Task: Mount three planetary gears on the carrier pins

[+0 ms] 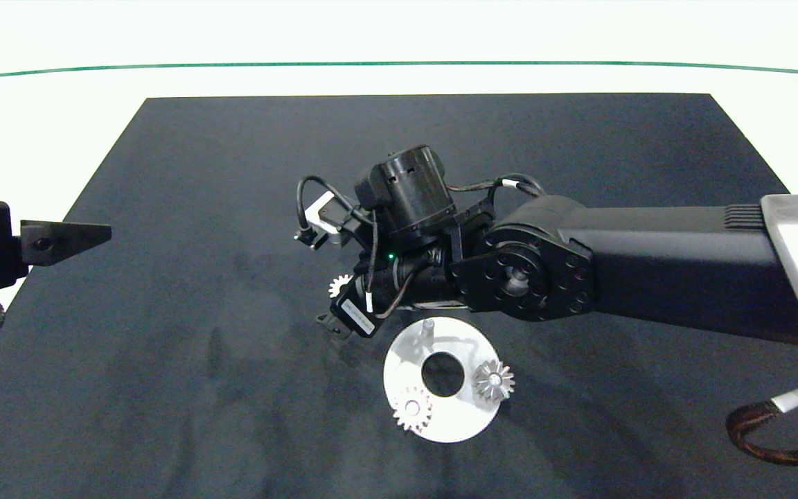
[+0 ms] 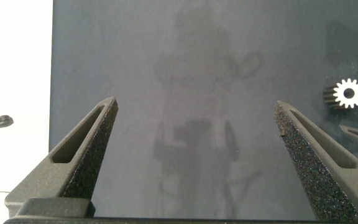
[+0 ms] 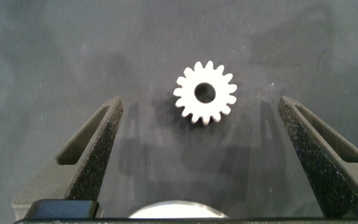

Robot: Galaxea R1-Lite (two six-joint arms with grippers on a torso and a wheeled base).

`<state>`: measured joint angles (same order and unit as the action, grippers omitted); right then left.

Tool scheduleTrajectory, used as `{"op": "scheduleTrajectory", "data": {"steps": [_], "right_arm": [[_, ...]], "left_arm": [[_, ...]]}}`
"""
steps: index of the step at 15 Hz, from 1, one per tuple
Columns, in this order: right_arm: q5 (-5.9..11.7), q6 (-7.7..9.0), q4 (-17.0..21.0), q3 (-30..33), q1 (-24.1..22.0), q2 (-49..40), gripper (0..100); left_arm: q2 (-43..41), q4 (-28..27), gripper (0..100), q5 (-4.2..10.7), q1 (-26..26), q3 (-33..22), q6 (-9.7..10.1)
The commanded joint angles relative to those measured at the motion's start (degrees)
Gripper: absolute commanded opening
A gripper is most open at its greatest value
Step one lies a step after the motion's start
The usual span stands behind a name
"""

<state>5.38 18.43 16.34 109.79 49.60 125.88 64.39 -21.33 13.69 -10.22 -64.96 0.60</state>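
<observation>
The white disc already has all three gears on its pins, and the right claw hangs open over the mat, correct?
Not quite: the disc carries two gears. The head view shows one pin bare; the third gear lies on the mat under the open right gripper.

Two gears (image 1: 494,380) (image 1: 411,409) sit on the disc (image 1: 454,423), one at its right, one at its front left. A third gear (image 1: 339,285) lies on the worktop (image 1: 198,346), behind and left of the disc, beneath the right tool (image 3: 204,162).
</observation>
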Motion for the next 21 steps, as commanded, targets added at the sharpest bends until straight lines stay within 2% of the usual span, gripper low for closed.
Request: {"op": "scheduleTrajectory", "data": {"steps": [1, 11, 18, 21], "right_arm": [[0.69, 0.11, 0.19, 2.54, -0.21, 1.91, 100], [1.04, 0.20, 1.95, 4.21, -1.26, 3.41, 100], [1.04, 0.20, 2.03, 4.73, -1.00, 4.37, 87], [1.04, 1.08, 2.03, 4.80, -1.00, 4.55, 81]], "left_arm": [[0.03, -0.11, 100, 0.11, 0.02, 0.01, 0.02], [-0.14, -0.11, 100, 0.11, 0.11, 0.01, 0.02], [-0.14, -0.11, 100, 0.11, 0.11, 0.01, 0.02], [-0.14, -0.11, 100, 0.11, 0.02, 0.10, 0.02]]}}
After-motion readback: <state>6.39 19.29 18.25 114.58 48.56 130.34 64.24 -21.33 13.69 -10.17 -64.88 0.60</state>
